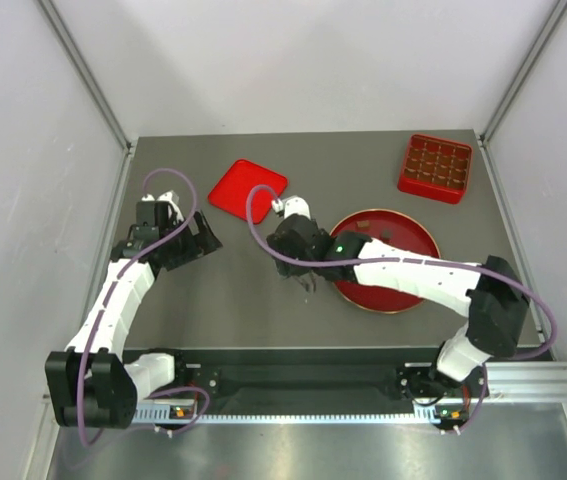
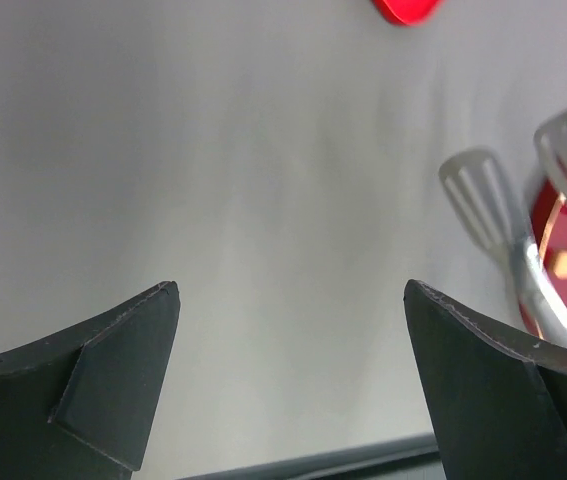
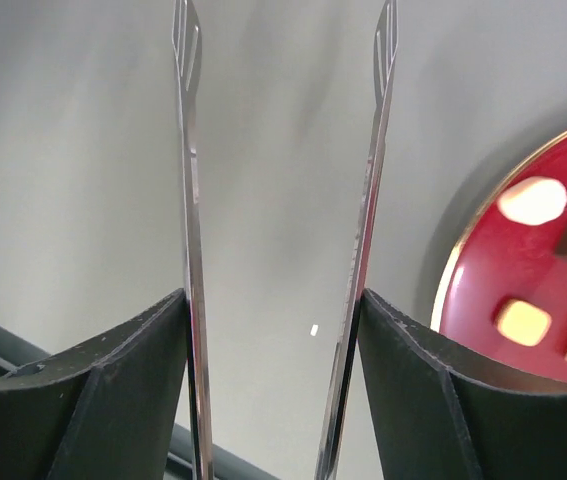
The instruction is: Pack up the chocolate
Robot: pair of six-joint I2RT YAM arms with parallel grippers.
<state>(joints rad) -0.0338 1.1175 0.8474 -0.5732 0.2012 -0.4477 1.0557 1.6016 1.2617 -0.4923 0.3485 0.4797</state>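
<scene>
One tongs, one plate, one lid, one box, four visible chocolates.

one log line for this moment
right gripper: holds tongs, tips apart | left gripper: open, empty | chocolate: pieces on red plate

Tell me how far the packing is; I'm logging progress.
Done: the lid is off the box, and the right end effector grips the tongs. In hand: tong tips apart and empty, beside the plate. Remaining: chocolates on the plate must go into the box. The left end effector is open.
</scene>
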